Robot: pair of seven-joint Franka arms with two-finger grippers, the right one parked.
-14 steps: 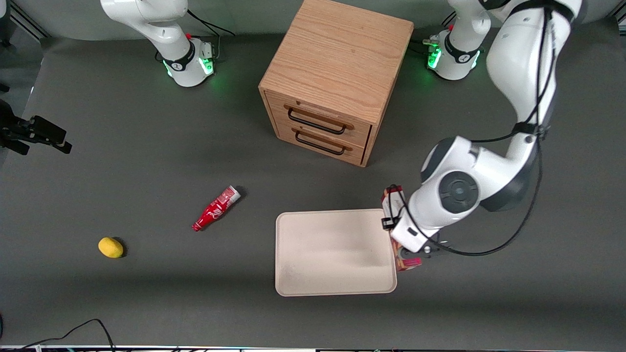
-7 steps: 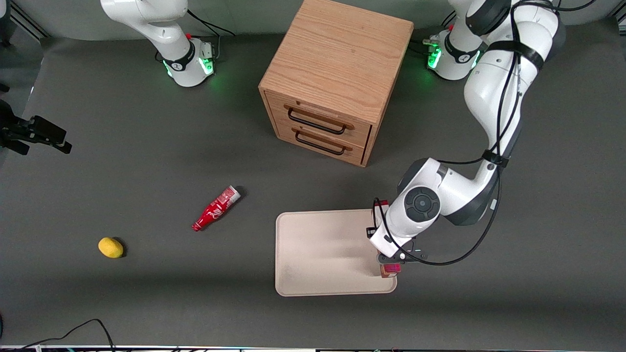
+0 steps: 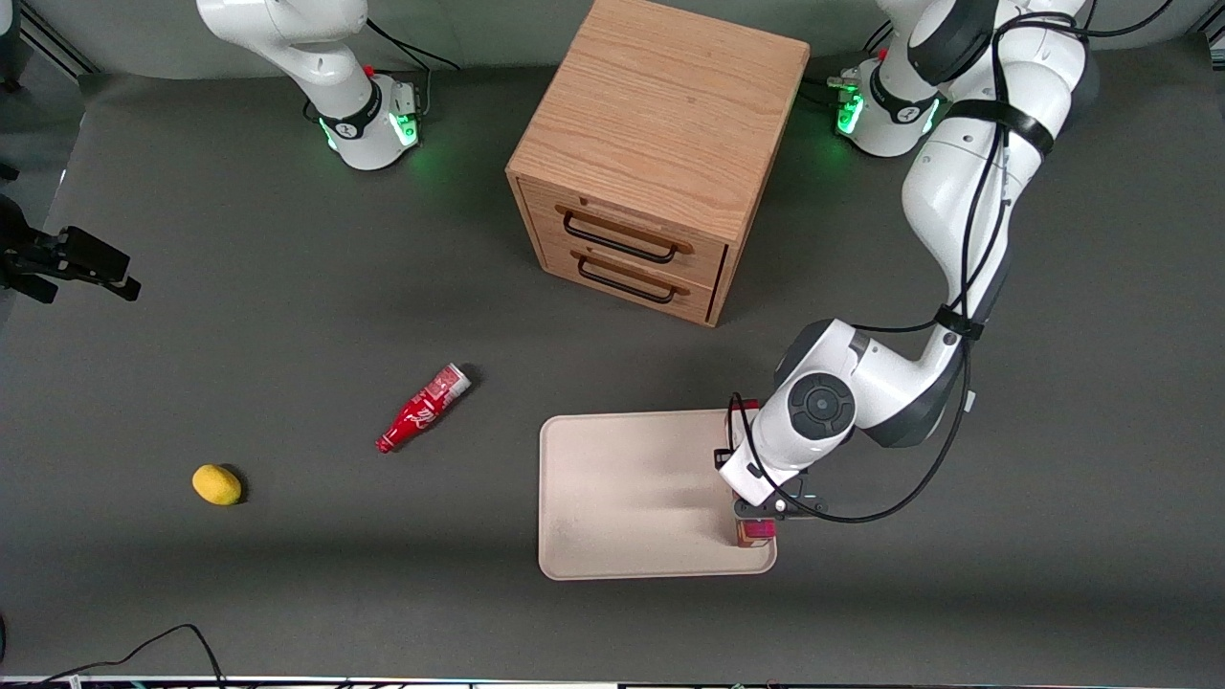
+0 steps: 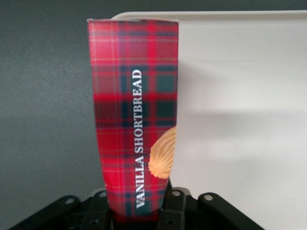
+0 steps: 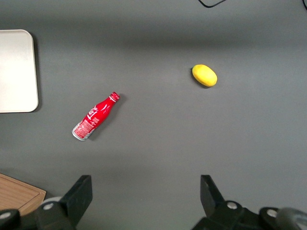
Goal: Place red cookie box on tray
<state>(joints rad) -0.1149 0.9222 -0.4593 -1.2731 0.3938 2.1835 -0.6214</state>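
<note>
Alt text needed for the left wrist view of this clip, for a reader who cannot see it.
The gripper is shut on the red cookie box, a red tartan carton lettered "VANILLA SHORTBREAD" with a tan cookie pictured on it. The box hangs over the edge of the pale cream tray, partly over the dark grey table.

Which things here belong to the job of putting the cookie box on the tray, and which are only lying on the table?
Job: red cookie box, held by the gripper over the tray.
Lying about: red bottle, yellow lemon, wooden drawer cabinet.
</note>
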